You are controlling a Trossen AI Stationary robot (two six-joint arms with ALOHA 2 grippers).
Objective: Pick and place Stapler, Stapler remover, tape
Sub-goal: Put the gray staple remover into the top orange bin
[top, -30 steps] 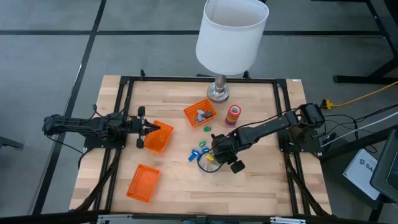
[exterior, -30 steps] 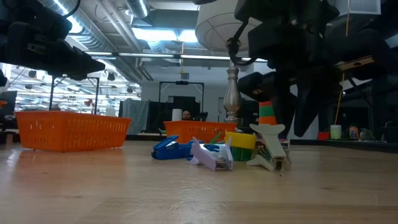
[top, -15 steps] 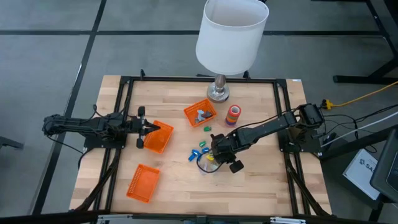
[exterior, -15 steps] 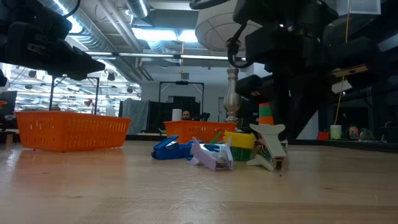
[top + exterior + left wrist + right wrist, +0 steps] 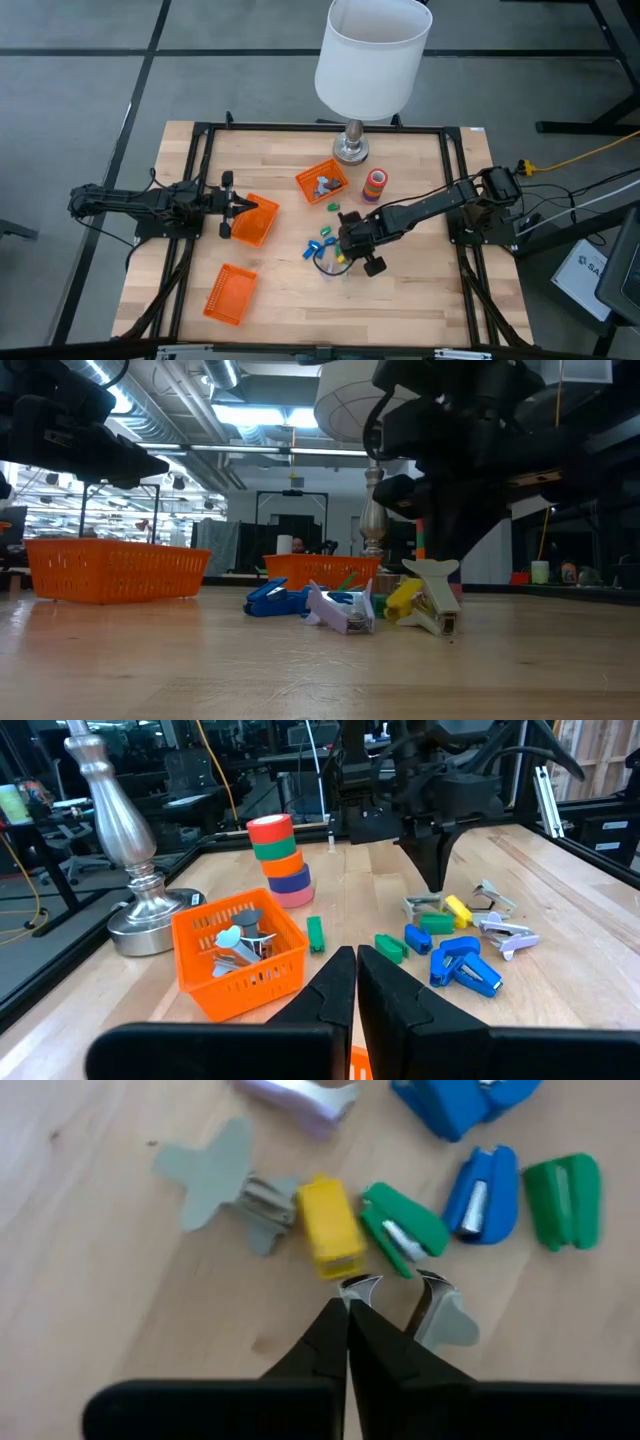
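**Q:** Step in hand?

**A:** Picking from the loose pile mid-table. My right gripper (image 5: 348,1312) hangs low over it with its fingers pressed together. The tips sit against the metal claws of a grey staple remover (image 5: 445,1318), just beside the yellow stapler (image 5: 330,1240) and a green stapler (image 5: 405,1230). The remover is pinched between the fingers.

**Q:** Next move?

**A:** My judgement: keep the fingers shut on the remover, then lift it away. The pieces lie touching or nearly so, and a sideways drag would nudge the neighbours. The likely drop point is the small orange basket (image 5: 322,183), which already holds some metal pieces.

**Q:** Tape?

**A:** Untouched. The tape stack (image 5: 280,860) stands upright near the lamp base (image 5: 351,150), apart from the pile.

**Q:** Left side?

**A:** My left gripper (image 5: 355,955) waits at the larger orange basket (image 5: 250,222), fingers together. I cannot tell whether they nip its rim.

**Q:** Hard to read?

**A:** My own fingers cover part of the near remover in the right wrist view. From above, my arm hides the contact point. In the low view the arm is only a dark mass, and the pile overlaps itself.
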